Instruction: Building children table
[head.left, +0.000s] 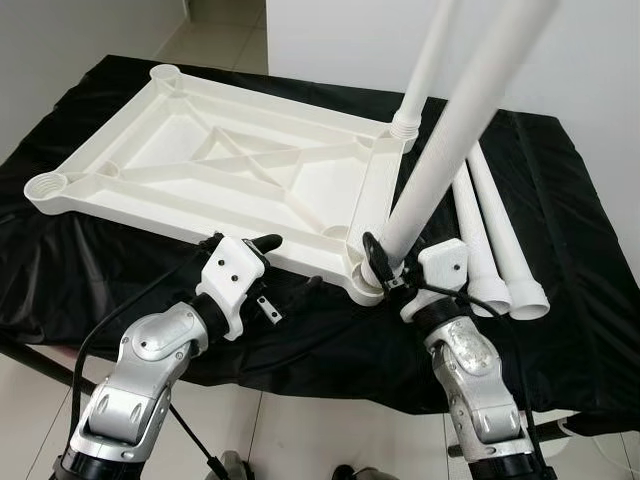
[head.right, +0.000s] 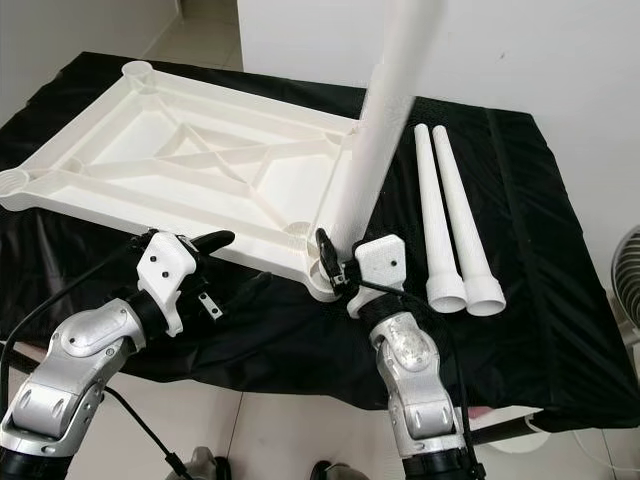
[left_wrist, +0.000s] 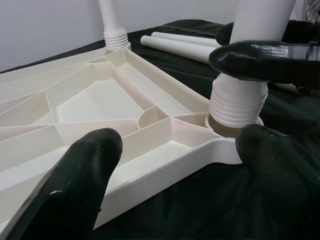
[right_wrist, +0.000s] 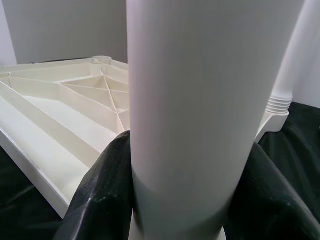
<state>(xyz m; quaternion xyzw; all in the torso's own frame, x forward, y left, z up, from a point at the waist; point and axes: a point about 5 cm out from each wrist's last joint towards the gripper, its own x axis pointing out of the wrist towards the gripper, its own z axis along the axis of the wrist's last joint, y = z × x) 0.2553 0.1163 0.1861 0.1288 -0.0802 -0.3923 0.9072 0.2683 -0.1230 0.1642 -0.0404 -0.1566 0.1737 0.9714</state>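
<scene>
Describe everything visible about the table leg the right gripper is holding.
The held leg is a long, smooth, white plastic-looking tube with a ribbed, threaded end. It stands nearly upright, leaning slightly, its threaded end sitting at the near right corner socket of the upturned white tabletop; the threads still show above the socket. The right gripper is shut around its lower part, black fingers on either side. Its upper end runs out of frame.

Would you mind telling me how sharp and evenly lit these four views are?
Left and right eye views: sharp, evenly lit, the tabletop pale against the black cloth. Left wrist view: the left gripper's fingers blur up close. Right wrist view: the leg, held by the right gripper, looms close and soft.
</scene>
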